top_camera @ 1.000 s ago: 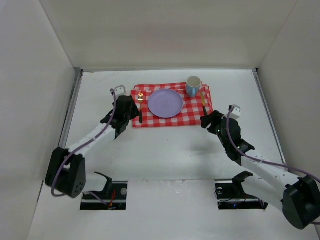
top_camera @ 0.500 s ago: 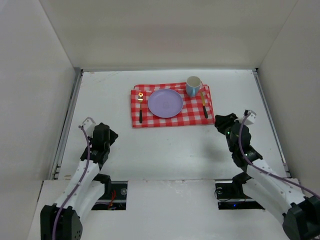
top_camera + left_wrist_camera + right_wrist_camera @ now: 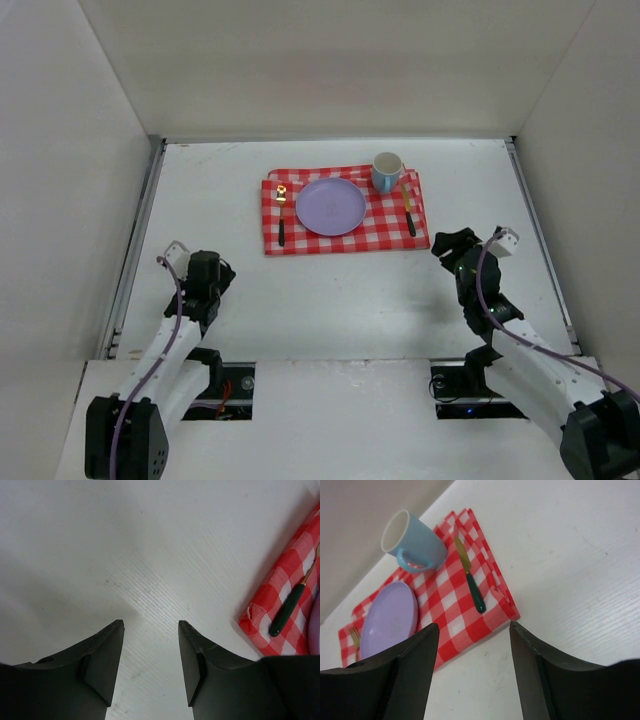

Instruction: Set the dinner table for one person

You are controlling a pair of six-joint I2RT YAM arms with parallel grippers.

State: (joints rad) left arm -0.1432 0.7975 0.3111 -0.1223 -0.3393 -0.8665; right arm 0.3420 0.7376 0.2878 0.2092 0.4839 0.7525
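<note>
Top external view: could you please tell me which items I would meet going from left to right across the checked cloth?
green-handled fork → purple plate → blue mug → green-handled knife, all lying on the checked cloth.

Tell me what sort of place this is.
Probably a lab test cell staged as a dining spot: plain white wall panels box in the matte white tabletop, a left arm and right arm stand at its near edge, and a red-and-white checked cloth holds one lilac plate.
</note>
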